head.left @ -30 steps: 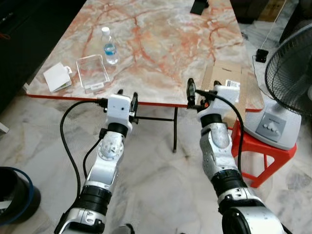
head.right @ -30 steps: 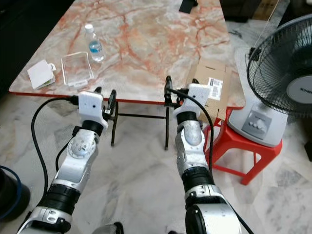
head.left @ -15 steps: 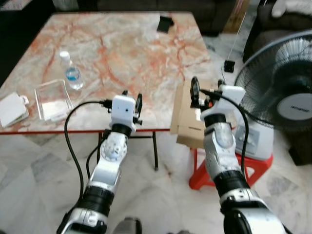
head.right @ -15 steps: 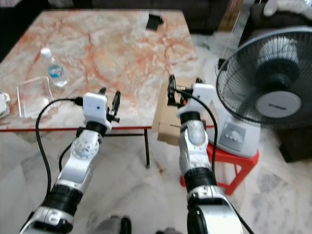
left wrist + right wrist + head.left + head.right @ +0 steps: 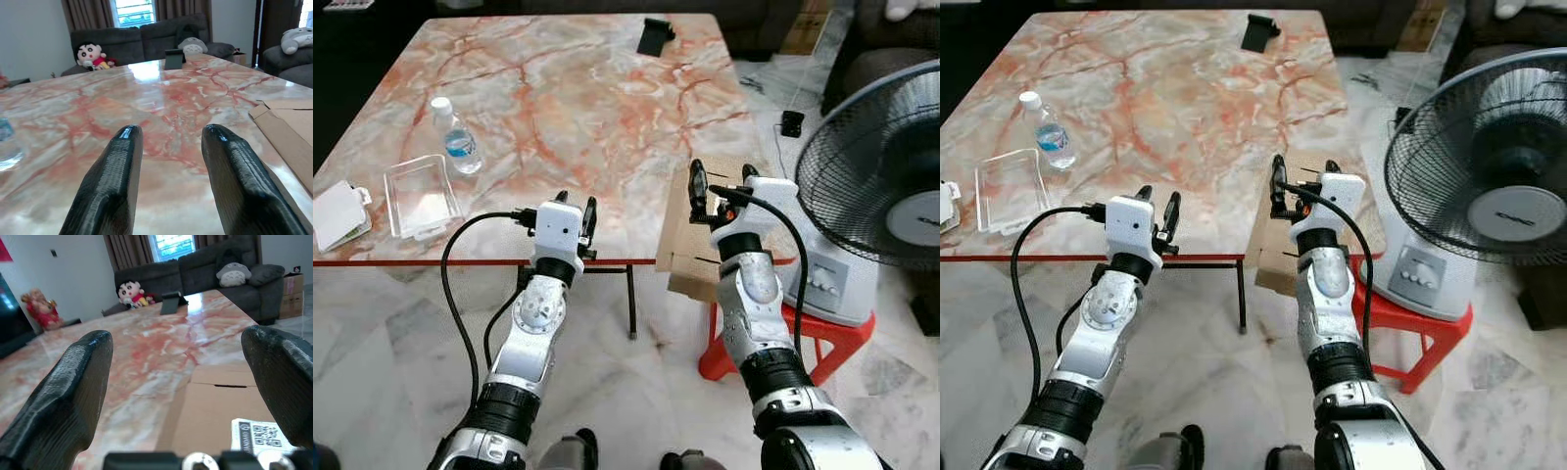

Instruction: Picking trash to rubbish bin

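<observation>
A small water bottle with a blue label stands upright on the marble table, near its left side. An empty clear plastic container lies in front of the bottle, and a white packet rests at the table's left corner. My left gripper is open and empty at the table's front edge, to the right of the container; in its wrist view the tabletop stretches ahead. My right gripper is open wide and empty above a flat cardboard sheet at the table's right edge.
A large standing fan sits on a red plastic stool to the right, close to my right arm. A black object stands at the table's far edge. Sofas with soft toys lie beyond. Marble floor spreads below.
The whole view has shifted as the camera moved: the table now sits further left and the fan closer on the right. Both grippers keep the same open pose.
</observation>
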{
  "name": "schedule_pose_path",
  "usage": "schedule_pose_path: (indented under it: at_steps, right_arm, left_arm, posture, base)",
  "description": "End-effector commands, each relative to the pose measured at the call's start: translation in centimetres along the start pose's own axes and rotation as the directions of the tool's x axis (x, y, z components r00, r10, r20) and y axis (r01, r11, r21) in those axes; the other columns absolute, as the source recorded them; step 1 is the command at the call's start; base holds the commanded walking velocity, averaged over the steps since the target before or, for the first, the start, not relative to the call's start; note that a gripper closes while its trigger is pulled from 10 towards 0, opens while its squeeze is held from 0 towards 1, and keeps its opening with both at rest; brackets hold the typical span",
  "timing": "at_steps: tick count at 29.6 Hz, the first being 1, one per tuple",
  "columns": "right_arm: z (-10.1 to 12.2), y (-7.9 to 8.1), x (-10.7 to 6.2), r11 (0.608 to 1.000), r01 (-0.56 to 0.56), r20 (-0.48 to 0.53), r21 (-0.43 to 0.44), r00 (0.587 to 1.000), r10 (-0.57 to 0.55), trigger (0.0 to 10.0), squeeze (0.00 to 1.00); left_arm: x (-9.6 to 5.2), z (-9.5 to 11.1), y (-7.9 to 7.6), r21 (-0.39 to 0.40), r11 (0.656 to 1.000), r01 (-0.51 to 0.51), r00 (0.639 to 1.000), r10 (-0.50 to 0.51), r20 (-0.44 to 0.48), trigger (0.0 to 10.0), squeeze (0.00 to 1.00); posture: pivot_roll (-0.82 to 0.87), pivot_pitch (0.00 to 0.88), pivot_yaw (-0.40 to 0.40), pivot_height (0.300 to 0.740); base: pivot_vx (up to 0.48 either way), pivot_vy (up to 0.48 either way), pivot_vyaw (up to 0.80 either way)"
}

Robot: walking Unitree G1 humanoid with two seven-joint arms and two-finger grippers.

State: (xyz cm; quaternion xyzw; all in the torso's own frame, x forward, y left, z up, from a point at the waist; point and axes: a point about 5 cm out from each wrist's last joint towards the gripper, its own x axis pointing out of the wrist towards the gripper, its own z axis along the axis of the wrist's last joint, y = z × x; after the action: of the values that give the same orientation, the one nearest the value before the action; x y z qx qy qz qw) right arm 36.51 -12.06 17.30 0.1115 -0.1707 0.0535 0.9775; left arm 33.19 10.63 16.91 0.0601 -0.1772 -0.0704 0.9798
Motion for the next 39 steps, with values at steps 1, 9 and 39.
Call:
schedule_pose_path:
  at_steps: [1,9,39]
  right_arm:
    - [-0.3,-0.8,-0.5,0.999,0.035,-0.021,0.014,0.999,-0.035,10.0,0.00]
    - [-0.7,-2.1,-1.3,0.998,0.069,-0.054,-0.013,0.996,-0.069,10.0,0.00]
    - [-2.0,-4.5,-2.5,0.973,0.230,-0.167,-0.005,0.959,-0.228,10.0,0.00]
  left_arm:
    - [-0.4,-0.1,0.1,0.003,1.000,0.004,1.000,-0.004,-0.002,10.0,0.00]
    - [-0.5,-0.3,0.0,0.012,1.000,0.013,1.000,-0.013,-0.012,10.0,0.00]
    - [-0.7,-0.9,-0.1,0.014,1.000,0.022,0.999,-0.021,-0.036,10.0,0.00]
  posture:
    - [0.11,0.181,-0.009,0.740]
    - [0.11,0.171,-0.014,0.740]
    - [0.11,0.167,-0.019,0.740]
  base:
    - [0.000,0.000,0.00]
    - [0.000,0.000,0.00]
    - [0.000,0.000,0.00]
